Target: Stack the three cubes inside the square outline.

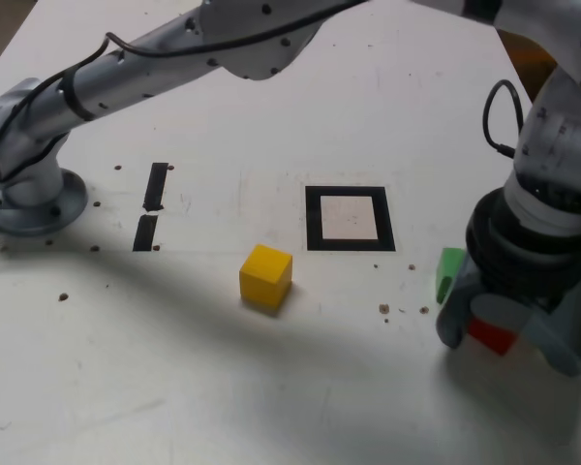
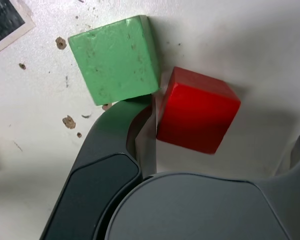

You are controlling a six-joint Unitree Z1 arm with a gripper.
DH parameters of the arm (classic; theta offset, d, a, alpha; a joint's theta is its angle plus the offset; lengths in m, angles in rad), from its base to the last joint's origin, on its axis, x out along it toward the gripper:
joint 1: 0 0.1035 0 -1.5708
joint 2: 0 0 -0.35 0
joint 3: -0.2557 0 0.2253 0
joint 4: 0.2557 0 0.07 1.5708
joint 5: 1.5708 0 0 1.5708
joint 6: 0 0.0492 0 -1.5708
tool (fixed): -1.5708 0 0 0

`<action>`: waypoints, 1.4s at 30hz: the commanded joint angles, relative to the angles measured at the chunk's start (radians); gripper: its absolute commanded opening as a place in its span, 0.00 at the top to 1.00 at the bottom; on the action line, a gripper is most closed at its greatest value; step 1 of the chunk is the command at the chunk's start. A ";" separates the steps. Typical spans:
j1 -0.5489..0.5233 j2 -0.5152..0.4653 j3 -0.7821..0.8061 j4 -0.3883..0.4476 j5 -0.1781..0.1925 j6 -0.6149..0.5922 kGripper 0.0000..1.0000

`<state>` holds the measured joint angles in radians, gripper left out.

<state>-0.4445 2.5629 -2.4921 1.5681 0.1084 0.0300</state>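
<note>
Red cube [image 2: 198, 111]: on the table [image 1: 174, 387], toward the exterior view's right, lying between the spread fingers of the pincer [image 2: 222, 122]. The pincer stands wide open and grips nothing; that width presumably leaves room to take the cube by its sides. One finger is close to the red cube and reaches the green cube [image 2: 115, 60]; whether it touches either cannot be told.

Green cube: just beside the red one, near corners almost meeting. This crowding leaves little room for that finger; closing carelessly could nudge the green cube.

Yellow cube [image 1: 266, 277]: well apart, toward the exterior view's left, outside the square outline [image 1: 384, 232]. The outline holds no cube, so no stack is begun. Judged step: lining up on the red cube, probably to carry it there.
</note>
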 commanded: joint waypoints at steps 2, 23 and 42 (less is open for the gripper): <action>0.006 0.008 -0.004 0.001 0.000 0.001 0.12; 0.023 0.025 0.008 -0.007 0.000 -0.001 0.40; 0.023 0.006 0.008 0.008 -0.007 0.003 0.65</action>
<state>-0.4242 2.5822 -2.4824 1.5686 0.1026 0.0330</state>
